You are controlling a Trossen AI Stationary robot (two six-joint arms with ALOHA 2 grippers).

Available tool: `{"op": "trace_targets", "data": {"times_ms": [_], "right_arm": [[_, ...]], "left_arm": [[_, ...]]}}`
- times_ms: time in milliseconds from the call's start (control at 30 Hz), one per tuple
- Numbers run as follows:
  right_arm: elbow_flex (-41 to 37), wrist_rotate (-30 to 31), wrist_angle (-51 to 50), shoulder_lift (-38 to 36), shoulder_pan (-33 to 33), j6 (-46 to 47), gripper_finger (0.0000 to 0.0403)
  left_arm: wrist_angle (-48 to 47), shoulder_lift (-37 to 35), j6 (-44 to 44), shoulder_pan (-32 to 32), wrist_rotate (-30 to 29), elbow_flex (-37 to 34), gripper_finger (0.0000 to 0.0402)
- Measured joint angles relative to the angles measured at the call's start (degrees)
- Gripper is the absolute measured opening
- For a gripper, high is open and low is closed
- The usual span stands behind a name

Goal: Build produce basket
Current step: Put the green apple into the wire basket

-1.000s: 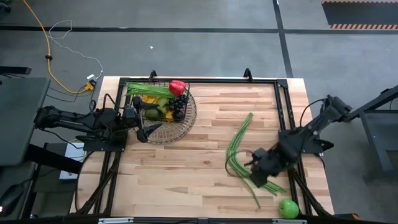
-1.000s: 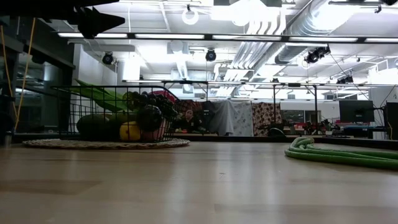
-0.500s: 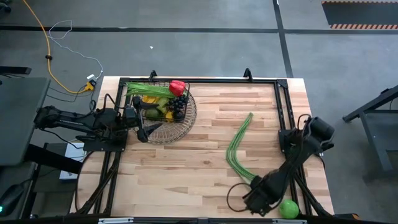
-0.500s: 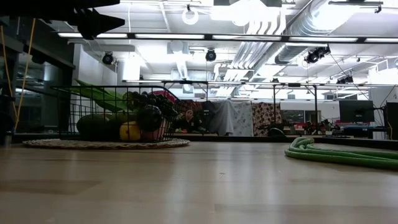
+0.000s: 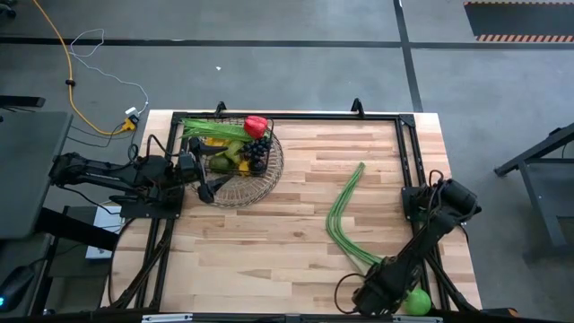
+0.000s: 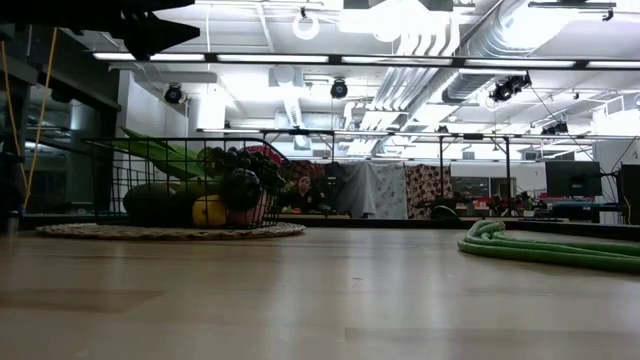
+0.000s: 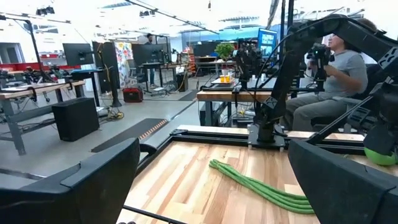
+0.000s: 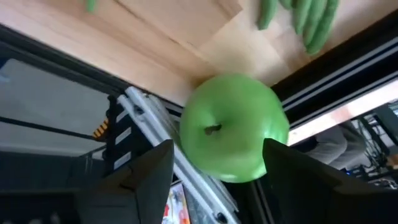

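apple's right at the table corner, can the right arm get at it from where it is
Probably yes. The right pincer is already at the green apple, one finger on each side, jaws apart, nothing gripped yet. The table's frame rail runs close by and could crowd the grasp.

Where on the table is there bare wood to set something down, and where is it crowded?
Bare wood runs across the middle between the basket and the green beans, and along the near edge below the basket. It is crowded at the near right corner, where the right tool sits by the green apple, and inside the basket.
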Motion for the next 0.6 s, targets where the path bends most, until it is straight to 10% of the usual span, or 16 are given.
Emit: {"op": "trace_targets", "data": {"times_ms": [600], "right_arm": [[0.00,0.66,4.51,0.41,-0.76,0.05,0.0186]], "left_arm": [[-0.23,0.00,0.00,0.00,0.04,0.00,0.0400]]}}
